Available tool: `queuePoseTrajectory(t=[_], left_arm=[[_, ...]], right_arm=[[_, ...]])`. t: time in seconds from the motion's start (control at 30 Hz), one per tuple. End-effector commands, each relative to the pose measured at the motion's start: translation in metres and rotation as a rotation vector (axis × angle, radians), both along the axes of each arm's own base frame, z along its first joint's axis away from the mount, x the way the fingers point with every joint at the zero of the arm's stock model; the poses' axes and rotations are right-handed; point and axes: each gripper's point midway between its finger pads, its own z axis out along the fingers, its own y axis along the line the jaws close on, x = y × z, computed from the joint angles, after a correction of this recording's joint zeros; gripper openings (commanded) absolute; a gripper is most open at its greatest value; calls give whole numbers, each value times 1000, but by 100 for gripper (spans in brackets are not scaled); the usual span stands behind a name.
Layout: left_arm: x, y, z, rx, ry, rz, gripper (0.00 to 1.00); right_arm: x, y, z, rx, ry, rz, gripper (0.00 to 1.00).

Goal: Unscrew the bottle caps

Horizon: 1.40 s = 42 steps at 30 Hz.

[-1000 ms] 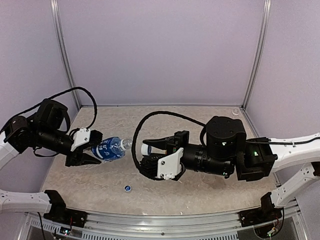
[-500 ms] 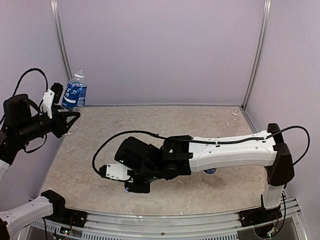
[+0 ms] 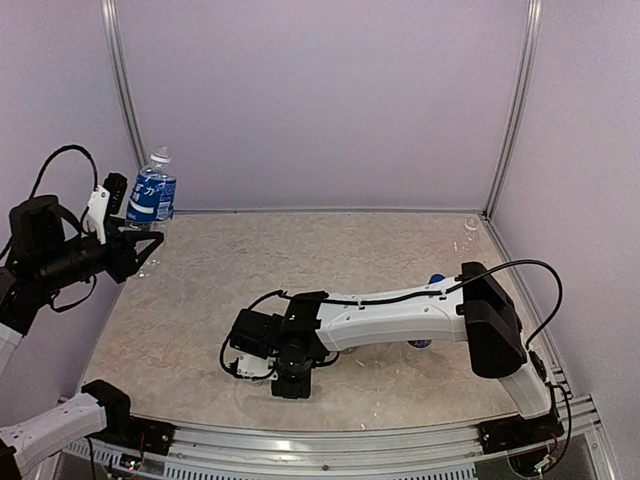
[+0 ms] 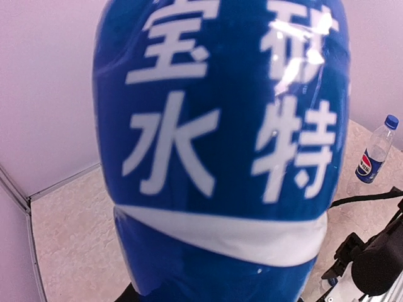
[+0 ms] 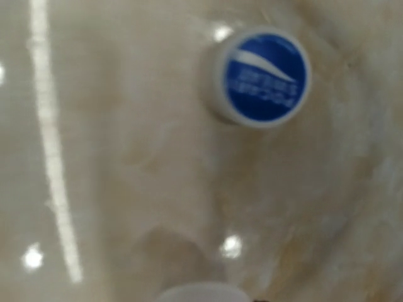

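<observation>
Held bottle [image 3: 152, 192] may tip, loose cap [image 5: 263, 77] may skid

The bottle sits upright, clamped in the left jaws near its base, so it could tip out. The blue cap lies on the worktop [image 3: 190, 300] beneath the right jaws. I cannot tell how wide they stand, and a nudge could skid it away.

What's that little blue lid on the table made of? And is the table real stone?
The lid looks like smooth plastic: blue top with a white printed mark, pale moulded rim. The table looks like glossy beige marble, veined, with bright reflections on it; real stone or printed laminate, I can't tell.
</observation>
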Motion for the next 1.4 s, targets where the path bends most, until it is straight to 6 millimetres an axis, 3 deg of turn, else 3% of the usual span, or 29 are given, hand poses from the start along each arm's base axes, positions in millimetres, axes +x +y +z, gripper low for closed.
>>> queuePoseTrajectory(t=[0.0, 0.1, 0.23, 0.33, 0.37, 0.4, 0.5, 0.6, 0.67, 0.7, 0.73, 0.77, 0.87, 1.03, 1.13, 1.2, 1.37], left_arm=[[-3, -6, 1, -13, -5, -37, 39], [-4, -7, 2, -11, -6, -46, 39], [-4, -9, 1, -9, -5, -60, 39], [-6, -12, 2, -12, -5, -75, 39], [-7, -13, 2, -13, -4, -83, 39], [-8, -14, 3, -15, -3, -90, 40], [-10, -17, 3, -19, 2, -113, 40], [-19, -24, 6, -20, 6, -171, 40], [-26, -29, 8, -20, 6, -217, 40], [-30, -33, 10, -23, 3, -244, 40], [-33, -36, 10, -18, 2, -270, 40], [-37, -39, 11, -17, 1, -298, 40], [-52, -50, 14, -11, -8, -395, 40], [-70, -66, 14, 5, -12, -526, 40], [-70, -72, 13, 26, -14, -559, 40], [-69, -77, 14, 29, -18, -575, 41], [-65, -82, 18, 5, -17, -581, 42]], right_arm=[[8, -4, -21, -54, 39, -37, 0], [10, 1, -19, -38, 37, -34, 12], [11, 1, -21, -47, 34, -36, 42], [14, 2, -18, -48, 21, -44, 50], [15, 3, -15, -40, 17, -44, 63], [16, 6, -10, -26, 10, -43, 68], [20, 14, 18, 41, -14, -44, 70], [23, 28, 70, 170, -44, -36, 70], [21, 40, 128, 331, -63, -14, 70], [20, 45, 160, 427, -67, -1, 76], [18, 48, 194, 530, -71, 14, 97], [15, 50, 225, 635, -72, 33, 99], [14, 42, 312, 939, -99, 59, 99], [28, 15, 414, 1338, -154, 18, 98], [31, 8, 453, 1494, -188, -1, 94], [34, 10, 467, 1550, -201, -6, 92], [36, 28, 468, 1572, -177, 7, 86]])
